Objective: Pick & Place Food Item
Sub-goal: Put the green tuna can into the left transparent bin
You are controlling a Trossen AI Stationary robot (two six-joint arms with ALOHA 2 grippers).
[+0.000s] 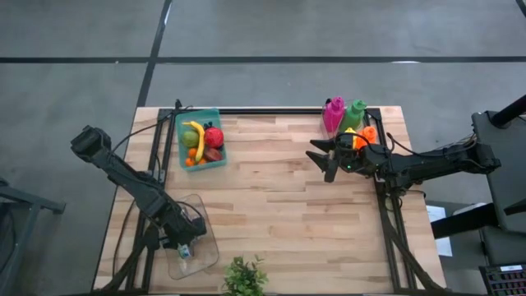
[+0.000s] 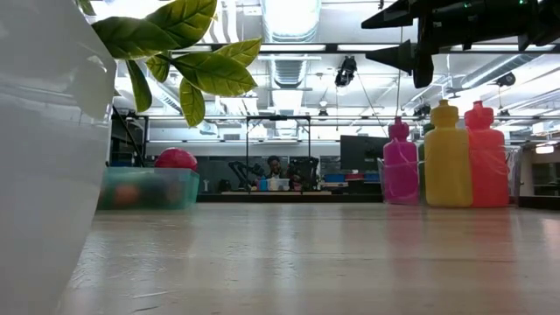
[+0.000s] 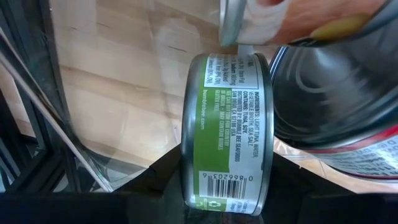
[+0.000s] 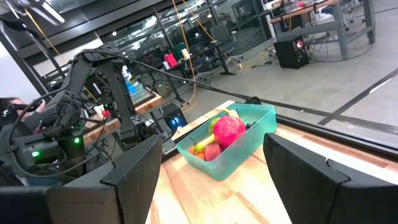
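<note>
1. Reaching into the clear bin (image 1: 205, 234) at the near left corner of the table (image 1: 288, 205), the left gripper (image 1: 186, 249) sits over a green-labelled can (image 3: 227, 134). We judge this the grasping step of the pick.
2. In the left wrist view the can stands on edge between the two dark fingers. Whether they are clamped on it or only bracketing it, we cannot tell.
3. To do this step well, we want the fingers square on the can's flat ends, centred, and firm before any lift. A can on edge may roll or twist out.
4. Two more cans crowd it: a silver can (image 3: 339, 99) just beside it and an orange-labelled can (image 3: 292, 22) beyond. We lift straight up to avoid dragging them.
5. The clear bin holds those three cans; we see nothing else in it.
6. The teal bin (image 1: 200, 140) at the far left holds fruit: a banana (image 1: 196, 131), a red apple (image 1: 214, 136), and some orange and green pieces.
7. The right gripper (image 1: 325, 160) hangs above the table near the bottles (image 1: 345, 115), fingers spread, grasping nothing.
8. A potted plant (image 1: 244, 277) stands at the near edge, just beside the clear bin; we keep the lift path away from it.
</note>
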